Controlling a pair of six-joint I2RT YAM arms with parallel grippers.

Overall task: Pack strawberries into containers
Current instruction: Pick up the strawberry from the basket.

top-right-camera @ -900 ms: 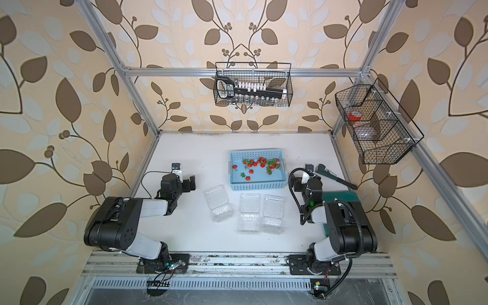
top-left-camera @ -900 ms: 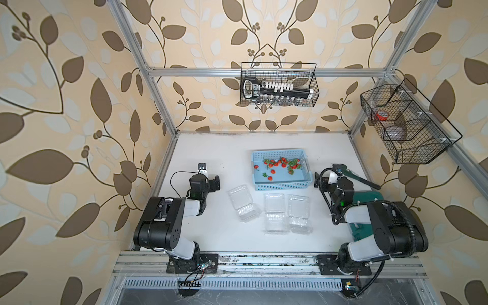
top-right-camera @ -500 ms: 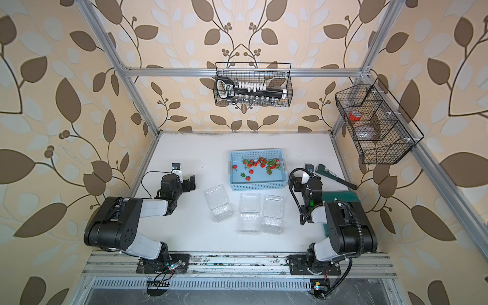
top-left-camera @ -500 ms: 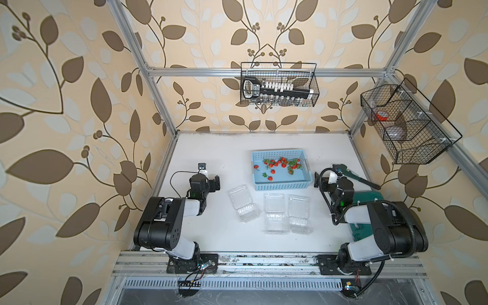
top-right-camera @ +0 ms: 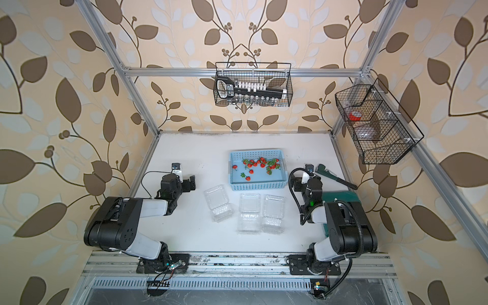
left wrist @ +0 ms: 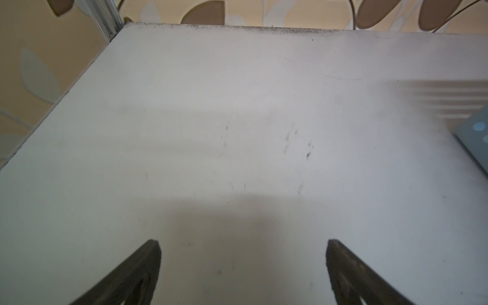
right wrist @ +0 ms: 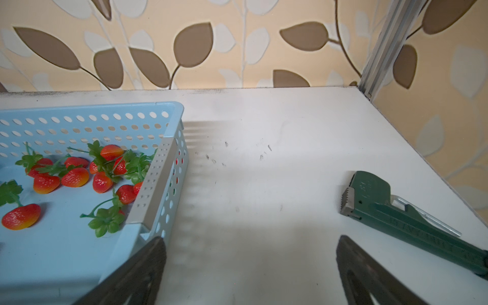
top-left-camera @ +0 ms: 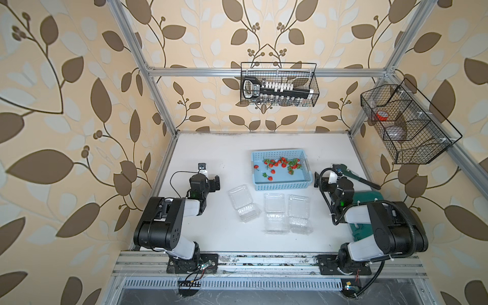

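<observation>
Several red strawberries with green tops lie loose in the light blue basket; the right wrist view shows the strawberries close by. Three clear clamshell containers stand open and hold nothing, in a row in front of the basket: one on the left, one in the middle and one on the right. My left gripper rests low at the table's left, open over bare table. My right gripper is open beside the basket's right end, with nothing between its fingers.
A green pipe wrench lies on the table just right of my right gripper. A dark green object sits under the right arm. Black wire baskets hang on the back wall and the right wall.
</observation>
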